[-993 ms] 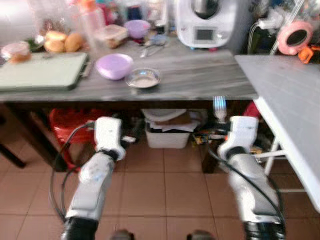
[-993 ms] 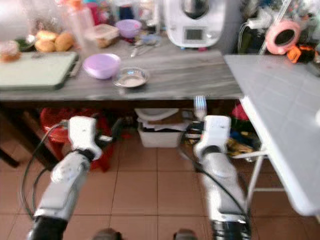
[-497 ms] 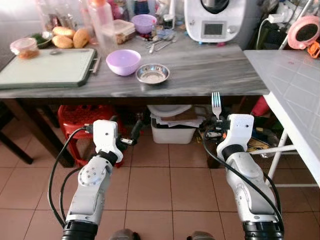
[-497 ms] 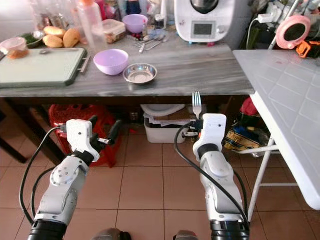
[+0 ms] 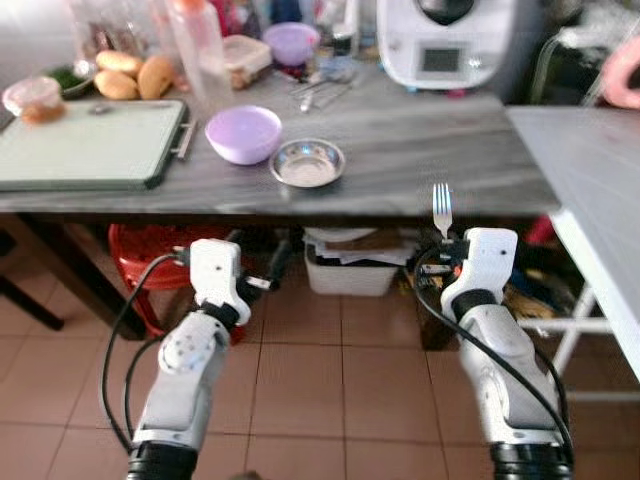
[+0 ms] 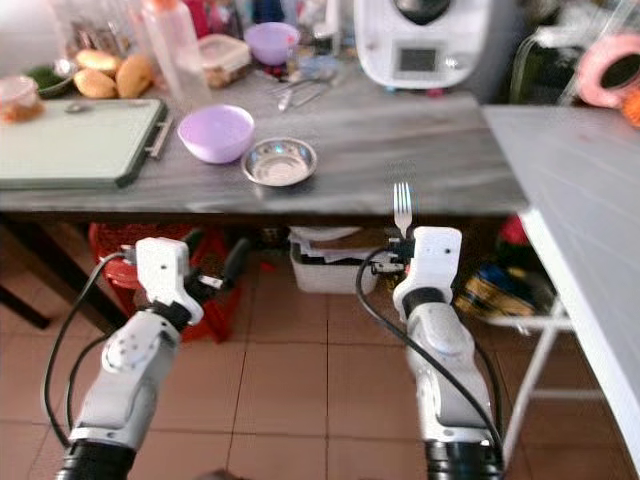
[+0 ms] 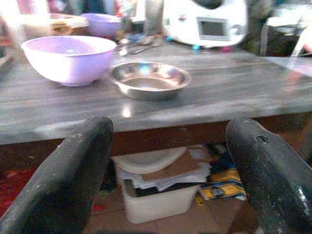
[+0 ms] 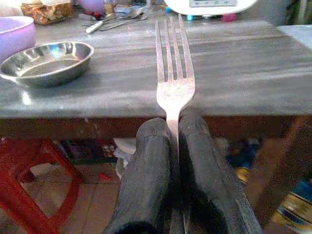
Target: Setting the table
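**Fork held level in front of the counter edge**

The left gripper (image 5: pixel 262 268) hangs with its fingers (image 7: pixel 68 180) spread apart, holding nothing, in front of the grey counter (image 5: pixel 420 150). Beyond it sit a purple bowl (image 5: pixel 243 133) and a steel dish (image 5: pixel 307 162). To the right, the right gripper (image 8: pixel 171 141) pinches a fork (image 8: pixel 174 73), tines forward; its handle is hidden between the fingers.

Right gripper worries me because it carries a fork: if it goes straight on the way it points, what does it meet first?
Probably the white appliance at the back of the grey table: the fork in the right gripper points forward, above the table top. Depth is unclear.
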You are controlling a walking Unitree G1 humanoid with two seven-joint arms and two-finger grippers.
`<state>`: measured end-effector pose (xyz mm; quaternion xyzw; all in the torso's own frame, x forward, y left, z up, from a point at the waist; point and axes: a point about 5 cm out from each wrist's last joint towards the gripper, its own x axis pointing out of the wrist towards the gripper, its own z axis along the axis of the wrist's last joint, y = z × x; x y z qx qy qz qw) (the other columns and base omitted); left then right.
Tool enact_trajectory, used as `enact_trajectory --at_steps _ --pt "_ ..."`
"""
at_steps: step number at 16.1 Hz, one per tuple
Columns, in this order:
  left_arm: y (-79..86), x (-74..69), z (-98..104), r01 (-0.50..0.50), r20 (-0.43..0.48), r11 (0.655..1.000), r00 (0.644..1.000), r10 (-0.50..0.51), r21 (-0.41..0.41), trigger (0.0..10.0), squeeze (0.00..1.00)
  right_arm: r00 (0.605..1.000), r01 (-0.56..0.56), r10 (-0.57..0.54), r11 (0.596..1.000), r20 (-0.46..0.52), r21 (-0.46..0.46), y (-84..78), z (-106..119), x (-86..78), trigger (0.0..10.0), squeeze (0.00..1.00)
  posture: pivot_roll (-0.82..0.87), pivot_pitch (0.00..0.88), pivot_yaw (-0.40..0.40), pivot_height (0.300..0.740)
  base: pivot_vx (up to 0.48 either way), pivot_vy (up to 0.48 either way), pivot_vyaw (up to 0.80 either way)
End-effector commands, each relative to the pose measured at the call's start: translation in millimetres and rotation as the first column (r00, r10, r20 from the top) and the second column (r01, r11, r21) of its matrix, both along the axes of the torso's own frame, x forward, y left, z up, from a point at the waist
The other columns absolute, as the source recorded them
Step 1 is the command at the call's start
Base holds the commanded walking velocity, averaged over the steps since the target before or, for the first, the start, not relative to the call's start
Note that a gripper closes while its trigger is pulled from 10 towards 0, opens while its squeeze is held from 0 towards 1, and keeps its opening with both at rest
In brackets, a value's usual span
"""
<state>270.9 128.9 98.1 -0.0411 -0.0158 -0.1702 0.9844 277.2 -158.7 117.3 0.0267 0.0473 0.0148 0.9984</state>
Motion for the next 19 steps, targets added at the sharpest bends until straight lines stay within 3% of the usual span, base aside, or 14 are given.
enact_trajectory --at_steps 1,11,14,19 --pt "-0.4 1.0 4.5 0.006 0.018 1.0 1.0 -0.006 0.001 10.0 0.0 1.0 0.001 -0.001 1.0 0.019 -0.004 -0.3 3.3 0.4 10.0 0.0 -0.07 0.0 0.032 0.74 0.48 0.0 0.0" --pt "4.3 3.5 4.0 -0.049 0.003 0.999 0.999 0.049 -0.013 10.0 0.0 1.0 -0.015 0.015 1.0 0.015 0.004 0.8 2.1 0.1 10.0 0.0 -0.07 0.0 0.03 0.74 0.45 0.066 0.0" --pt "5.9 3.1 6.4 -0.048 0.015 0.999 0.999 0.048 -0.021 10.0 0.0 1.0 -0.015 0.015 1.0 0.014 0.003 1.2 1.9 -0.1 10.0 0.0 -0.07 0.0 0.031 0.74 0.0 0.394 0.0" --pt "6.2 1.3 11.9 -0.041 0.048 0.999 0.998 0.043 -0.033 10.0 0.0 1.0 -0.015 0.015 1.0 0.012 0.001 1.0 0.6 -0.2 10.0 0.0 -0.07 0.0 0.03 0.74 0.0 0.0 0.0"
